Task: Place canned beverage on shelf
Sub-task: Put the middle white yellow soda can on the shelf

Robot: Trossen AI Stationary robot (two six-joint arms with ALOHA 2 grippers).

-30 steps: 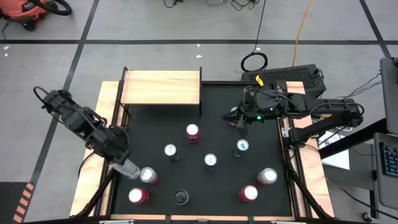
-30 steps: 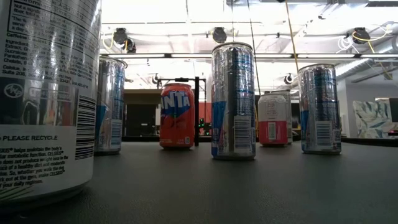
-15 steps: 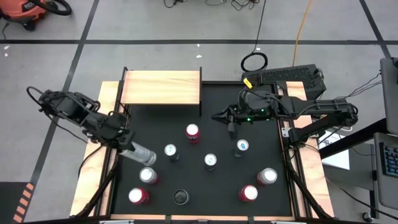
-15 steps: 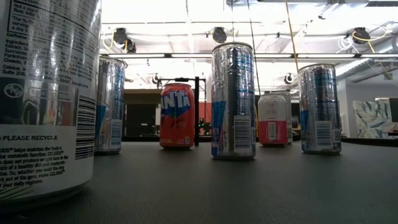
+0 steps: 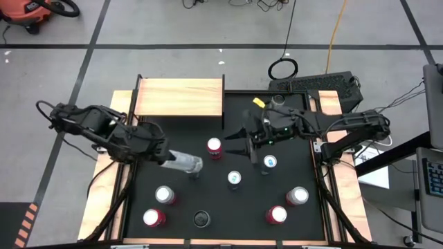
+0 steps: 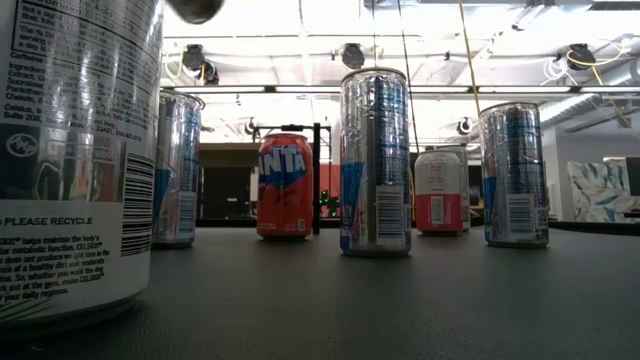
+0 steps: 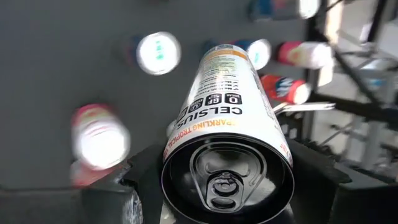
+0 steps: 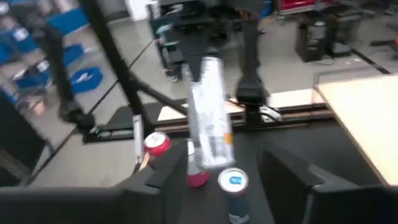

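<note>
My left gripper [image 5: 165, 156] pinches the slim silver can [image 5: 183, 162] lying sideways at centre frame; I should right it before reaching the pale wooden shelf [image 5: 180, 97] at upper left.

Setting: an industrial robotics lab or workshop. Indicators: a grey concrete floor [image 5: 173, 28] marked with dark tape lines, an orange shop vacuum [image 5: 31, 10], loose cables [image 5: 282, 68] on the floor, exposed ceiling light fixtures [image 6: 350, 55], and blue storage bins [image 8: 25, 25] along the side.
</note>
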